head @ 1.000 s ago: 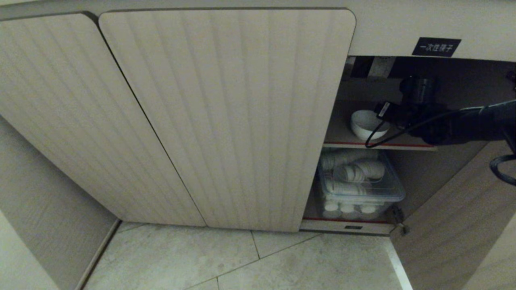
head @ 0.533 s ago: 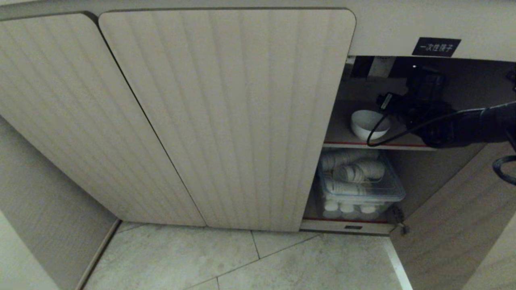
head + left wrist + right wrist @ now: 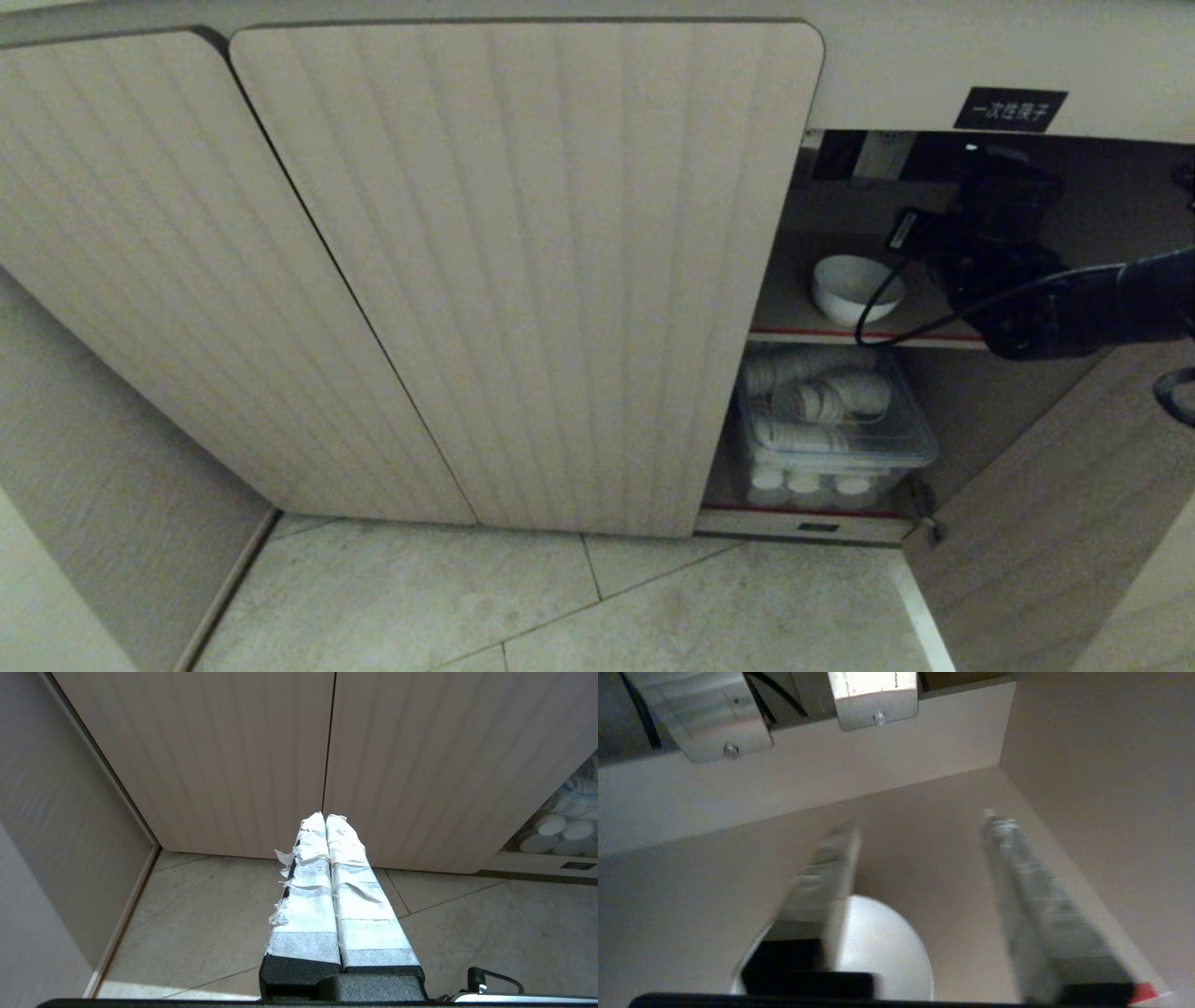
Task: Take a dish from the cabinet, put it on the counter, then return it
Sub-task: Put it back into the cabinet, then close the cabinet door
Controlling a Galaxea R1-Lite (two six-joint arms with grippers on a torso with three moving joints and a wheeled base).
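The dish [image 3: 855, 287], a small white bowl, stands on the upper shelf [image 3: 803, 332] of the cabinet [image 3: 523, 280], in the open right compartment. My right arm [image 3: 1036, 303] reaches into that compartment, above and to the right of the bowl. My right gripper [image 3: 920, 821] is open, nothing between its fingers, and the dish [image 3: 882, 952] lies below them by one finger, untouched. My left gripper [image 3: 325, 815] is shut and empty, parked low before the closed doors. The counter is out of view.
A clear lidded box of white paper cups [image 3: 831, 420] fills the lower shelf. The opened door [image 3: 1055, 523] stands at the right. A black label [image 3: 1010, 109] sits above the opening. Metal brackets [image 3: 705, 718] hang under the compartment's top. Grey tiles [image 3: 560, 607] cover the floor.
My right wrist has lifted and drawn a little to the right, so the whole rim of the bowl now shows. The bowl has stayed on the shelf.
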